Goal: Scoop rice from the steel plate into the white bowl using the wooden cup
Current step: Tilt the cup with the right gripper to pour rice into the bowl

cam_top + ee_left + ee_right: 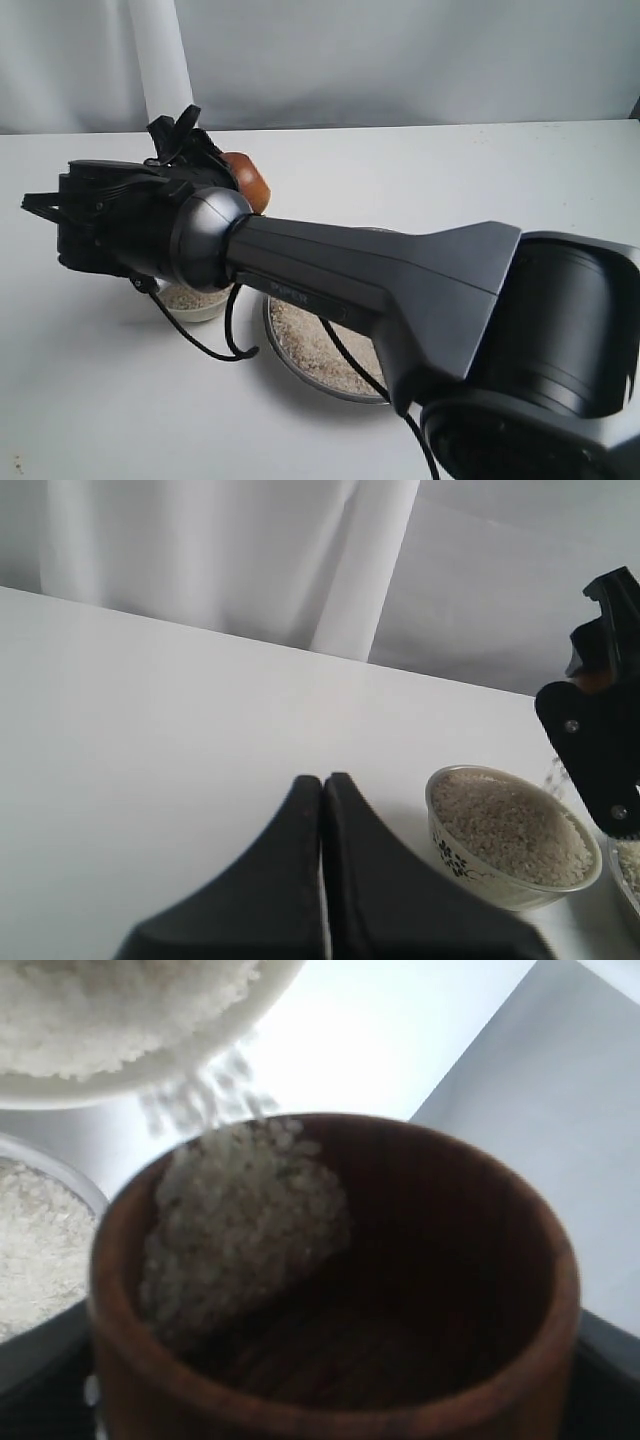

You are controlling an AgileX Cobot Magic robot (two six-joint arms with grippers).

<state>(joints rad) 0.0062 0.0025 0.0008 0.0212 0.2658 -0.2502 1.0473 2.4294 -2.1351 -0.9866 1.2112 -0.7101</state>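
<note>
Above the white bowl (pixel 196 301), the wooden cup (pixel 330 1290) sits tipped over, clamped between the right gripper's (pixel 226 160) fingers. A clump of rice (pixel 240 1220) clings to the cup's lower inner wall, and blurred grains fall from its lip toward the bowl, which is already heaped with rice. Just beside the bowl lies the steel plate (pixel 283 362), a bed of rice across its floor; the right arm stretches over both dishes. The left gripper (pixel 322 865) has its fingers pressed together on nothing, near the bowl over the white table (pixel 100 400). A pale curtain (pixel 200 560) hangs behind.
</note>
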